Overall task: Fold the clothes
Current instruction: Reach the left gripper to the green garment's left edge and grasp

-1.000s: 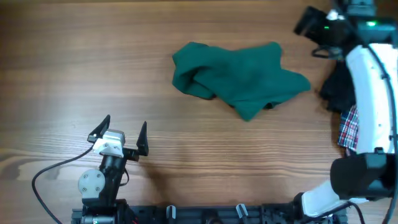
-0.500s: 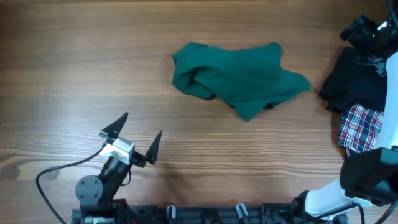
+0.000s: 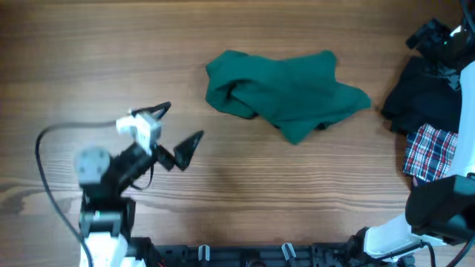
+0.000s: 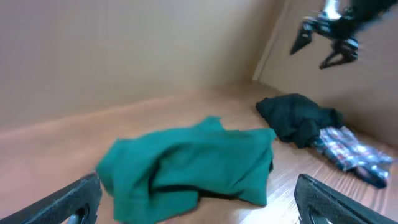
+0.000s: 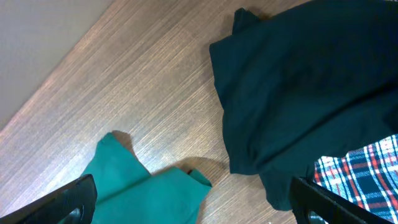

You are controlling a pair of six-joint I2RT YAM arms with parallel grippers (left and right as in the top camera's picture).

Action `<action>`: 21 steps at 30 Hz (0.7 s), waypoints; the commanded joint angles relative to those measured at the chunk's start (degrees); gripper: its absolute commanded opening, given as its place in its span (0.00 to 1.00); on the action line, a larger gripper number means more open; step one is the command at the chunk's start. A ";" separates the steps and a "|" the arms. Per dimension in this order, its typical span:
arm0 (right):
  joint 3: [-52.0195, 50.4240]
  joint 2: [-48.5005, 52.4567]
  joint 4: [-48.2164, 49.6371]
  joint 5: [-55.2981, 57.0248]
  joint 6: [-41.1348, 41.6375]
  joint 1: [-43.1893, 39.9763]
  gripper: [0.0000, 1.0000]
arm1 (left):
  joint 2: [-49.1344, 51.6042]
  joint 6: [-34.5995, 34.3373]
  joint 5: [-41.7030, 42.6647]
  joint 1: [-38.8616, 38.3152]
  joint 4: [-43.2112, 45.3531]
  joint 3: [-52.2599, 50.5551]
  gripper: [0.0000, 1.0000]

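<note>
The clothes, one dark green garment [image 3: 282, 93], lie crumpled in a loose heap on the wooden table, right of centre. My left gripper [image 3: 183, 122] is open, off the garment's near-left side and apart from it, pointing toward it. In the left wrist view the green garment [image 4: 186, 165] lies ahead of the open left gripper [image 4: 198, 183], with nothing between the fingers [image 4: 74, 199]. My right gripper [image 3: 424, 37] is open at the far right, raised over the black garment. In the right wrist view the green garment's [image 5: 143, 193] right tip shows below.
A black garment [image 3: 423, 100] and a red-white-blue plaid cloth [image 3: 427, 152] lie piled at the table's right edge, also visible as the black garment [image 5: 311, 81] and plaid cloth [image 5: 367, 174]. The right arm's white link [image 3: 464, 133] crosses above them. A cable [image 3: 44, 170] trails from the left arm.
The left arm has swung forward and turned its open gripper toward the green garment. The right gripper moved right, over the black garment, then held still. The garment has not moved.
</note>
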 commanded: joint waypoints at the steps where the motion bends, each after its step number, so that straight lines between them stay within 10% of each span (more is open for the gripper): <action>1: -0.31 0.92 0.33 1.01 0.07 -0.09 1.00 | 12.11 -4.63 -0.17 -0.09 -12.26 11.56 1.00; 4: -0.31 0.92 0.33 1.01 0.07 -0.09 1.00 | 24.35 -4.09 0.90 -1.84 -22.10 22.16 1.00; 11: -0.31 0.92 0.35 1.01 0.07 -0.09 1.00 | 38.75 -13.94 -6.91 -3.85 -14.99 26.43 1.00; 21: -0.31 0.92 0.35 1.01 0.07 -0.09 1.00 | 52.46 -5.46 -21.64 -10.73 -13.73 31.19 1.00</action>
